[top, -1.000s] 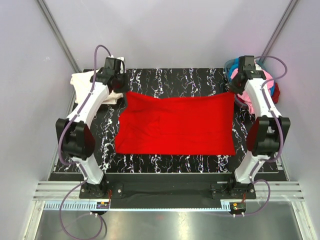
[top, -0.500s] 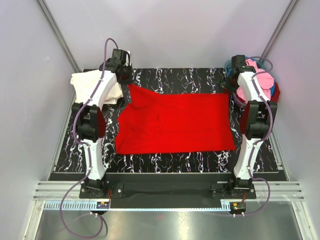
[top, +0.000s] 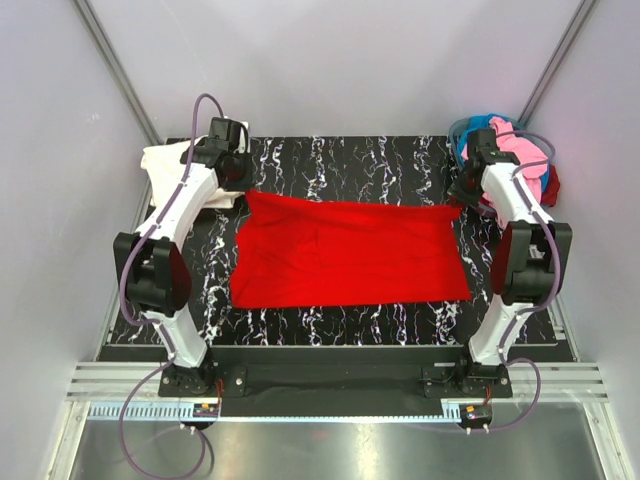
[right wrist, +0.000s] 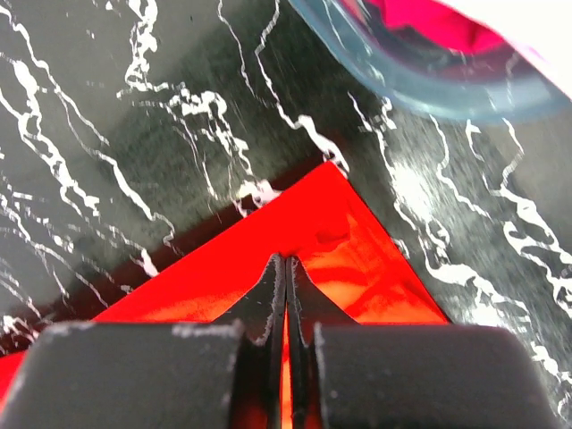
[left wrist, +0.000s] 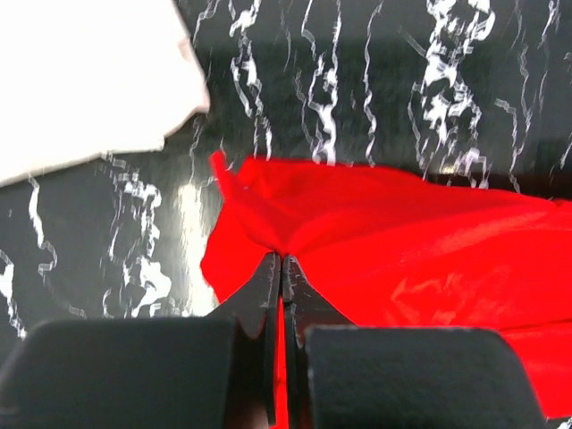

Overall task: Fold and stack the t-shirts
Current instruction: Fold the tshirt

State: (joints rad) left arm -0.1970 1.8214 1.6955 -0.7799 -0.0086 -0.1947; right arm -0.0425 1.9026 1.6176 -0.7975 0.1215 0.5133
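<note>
A red t-shirt (top: 350, 250) lies spread across the black marbled table (top: 340, 160). My left gripper (top: 245, 187) is shut on its far left corner, seen pinched in the left wrist view (left wrist: 281, 257). My right gripper (top: 460, 195) is shut on its far right corner, seen pinched in the right wrist view (right wrist: 286, 259). The far edge of the shirt (left wrist: 402, 232) is lifted slightly between the two grippers. A folded white t-shirt (top: 185, 170) lies at the far left, also in the left wrist view (left wrist: 89, 80).
A container with pink, blue and dark red clothes (top: 515, 160) stands at the far right; its pale blue rim (right wrist: 429, 80) shows in the right wrist view. Grey walls enclose the table on three sides.
Both grippers have drawn the shirt's far edge toward the near side, so the red cloth now covers less depth. The left arm has swung back from its farther reach.
</note>
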